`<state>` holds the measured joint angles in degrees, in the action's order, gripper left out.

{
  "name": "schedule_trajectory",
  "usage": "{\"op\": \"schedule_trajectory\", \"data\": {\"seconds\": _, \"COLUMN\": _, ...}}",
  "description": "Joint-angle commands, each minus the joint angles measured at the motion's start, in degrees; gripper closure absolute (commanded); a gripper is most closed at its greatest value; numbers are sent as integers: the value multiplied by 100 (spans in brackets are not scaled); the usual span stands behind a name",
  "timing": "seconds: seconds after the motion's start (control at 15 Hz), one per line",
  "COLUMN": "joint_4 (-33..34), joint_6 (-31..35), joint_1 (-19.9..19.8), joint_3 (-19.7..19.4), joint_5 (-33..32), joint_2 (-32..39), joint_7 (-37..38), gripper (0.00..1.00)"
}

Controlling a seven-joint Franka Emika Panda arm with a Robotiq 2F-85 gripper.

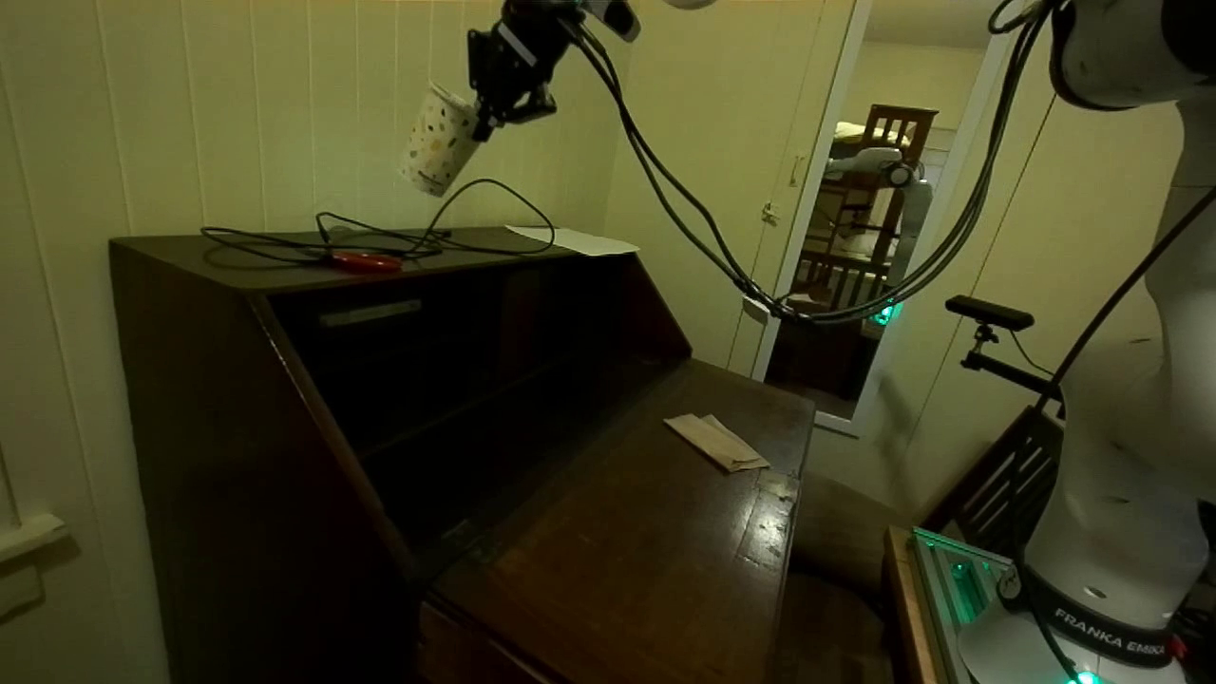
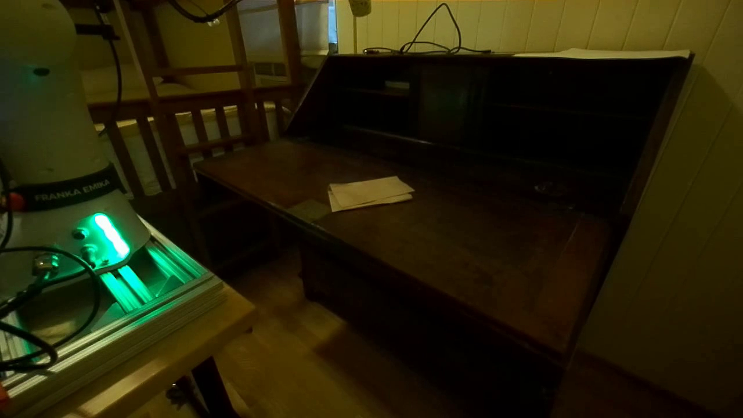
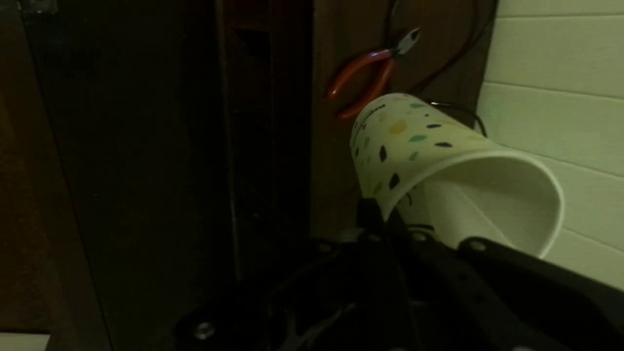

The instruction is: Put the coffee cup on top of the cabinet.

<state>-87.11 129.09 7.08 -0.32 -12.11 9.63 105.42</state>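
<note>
I take it I'm between carry and placing: the coffee cup (image 1: pixel 439 144) hangs tilted in the air above the cabinet (image 1: pixel 218 418), not touching it. My gripper (image 3: pixel 384 219) is pinched on the rim, with the body of the cup slanting away below the fingertips, base lowest. Next I'd want it upright, then lowered onto the cabinet's top away from the pliers (image 1: pixel 366 262) and cable (image 1: pixel 425 249).

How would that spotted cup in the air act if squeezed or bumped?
The coffee cup looks thin-walled, so a hard squeeze could dent it. Being round, it might roll if laid down. The gripper pinches it near the rim, so a bump could swivel it.
</note>
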Motion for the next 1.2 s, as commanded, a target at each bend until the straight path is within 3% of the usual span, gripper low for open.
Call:
{"op": "schedule_trajectory", "data": {"seconds": 0.0, "joint_4": 1348, "joint_6": -472, "joint_1": 48, "joint_3": 11, "joint_5": -74, "joint_2": 749, "joint_7": 60, "gripper": 99}}
{"op": "schedule_trajectory", "data": {"seconds": 0.13, "joint_4": 1833, "joint_6": -783, "joint_1": 102, "joint_3": -51, "joint_5": -117, "joint_2": 1094, "joint_7": 194, "gripper": 99}}
{"op": "schedule_trajectory", "data": {"seconds": 0.2, "joint_4": 1050, "joint_6": -458, "joint_1": 23, "joint_3": 8, "joint_5": -24, "joint_2": 558, "joint_7": 21, "gripper": 97}}
{"op": "schedule_trajectory", "data": {"seconds": 0.53, "joint_4": 1684, "joint_6": -718, "joint_1": 136, "joint_3": 63, "joint_5": 46, "joint_2": 1140, "joint_7": 186, "gripper": 99}}
{"op": "schedule_trajectory", "data": {"seconds": 0.73, "joint_4": 1967, "joint_6": -1019, "joint_1": 248, "joint_3": 336, "joint_5": 129, "joint_2": 1430, "joint_7": -310, "gripper": 99}}
{"op": "schedule_trajectory", "data": {"seconds": 1.07, "joint_4": 2824, "joint_6": -1435, "joint_1": 813, "joint_3": 123, "joint_5": -297, "joint_2": 2181, "joint_7": -572, "gripper": 99}}
{"op": "schedule_trajectory", "data": {"seconds": 1.13, "joint_4": 2141, "joint_6": -1202, "joint_1": 677, "joint_3": 249, "joint_5": -137, "joint_2": 1746, "joint_7": -441, "gripper": 99}}
